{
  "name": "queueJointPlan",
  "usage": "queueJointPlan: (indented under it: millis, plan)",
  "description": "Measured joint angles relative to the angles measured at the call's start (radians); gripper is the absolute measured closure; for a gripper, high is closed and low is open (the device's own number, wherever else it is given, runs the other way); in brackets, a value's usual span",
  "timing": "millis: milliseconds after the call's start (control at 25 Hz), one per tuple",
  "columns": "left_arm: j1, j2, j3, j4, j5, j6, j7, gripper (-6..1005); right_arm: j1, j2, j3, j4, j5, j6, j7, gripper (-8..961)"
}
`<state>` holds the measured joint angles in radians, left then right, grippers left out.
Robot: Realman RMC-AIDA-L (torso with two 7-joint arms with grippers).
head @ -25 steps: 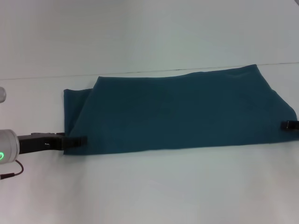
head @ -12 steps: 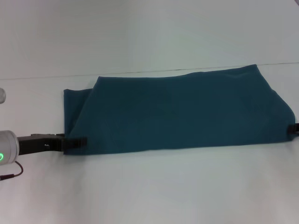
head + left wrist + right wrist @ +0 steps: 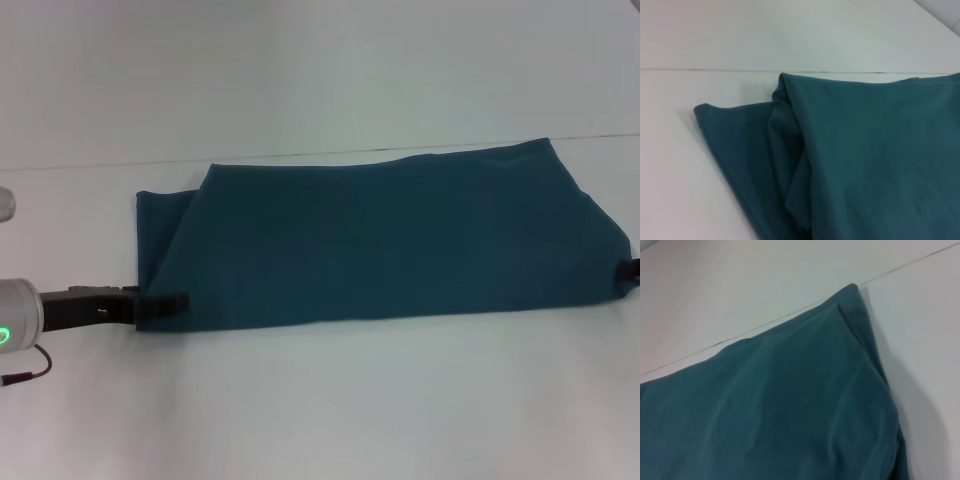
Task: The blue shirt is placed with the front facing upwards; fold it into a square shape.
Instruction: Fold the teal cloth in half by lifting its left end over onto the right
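The blue shirt (image 3: 385, 240) lies flat on the white table (image 3: 330, 400) as a long folded band, an under-layer poking out at its left end, no print showing. The left gripper (image 3: 165, 304) sits low at the band's near left corner, its dark fingertips touching the cloth edge, though whether the jaws pinch fabric cannot be told. At the far right edge only a sliver of the right gripper (image 3: 630, 270) shows beside the shirt's right end, its jaw state unreadable too.

blue shirt (image 3: 870, 160) folded, layered edge | on white table (image 3: 685, 190) | print prob. hidden
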<state>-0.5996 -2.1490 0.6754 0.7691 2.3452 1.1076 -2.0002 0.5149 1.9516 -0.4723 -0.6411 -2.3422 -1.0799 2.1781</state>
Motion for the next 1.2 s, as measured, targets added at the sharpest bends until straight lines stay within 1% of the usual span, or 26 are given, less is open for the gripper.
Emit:
queueJointPlan:
  millis: [400, 600, 1000, 1200]
  plan:
    - [-0.003, -0.001, 0.034, 0.0, 0.001, -0.017, 0.0, 217, 0.001, 0.001, 0.0, -0.005, 0.001, -0.001, 0.0, 942]
    - [-0.006, -0.002, 0.036, 0.005, 0.006, -0.026, 0.0, 225, 0.001, 0.001, 0.001, -0.005, 0.001, -0.002, 0.0, 941]
    - [-0.008, -0.002, 0.058, 0.004, 0.014, -0.035, 0.0, 711, 0.001, 0.002, 0.002, -0.005, 0.002, -0.002, 0.0, 942]
    - [-0.008, -0.002, 0.058, 0.005, 0.015, -0.042, 0.0, 903, 0.001, 0.002, 0.003, -0.005, 0.002, -0.003, 0.0, 942]
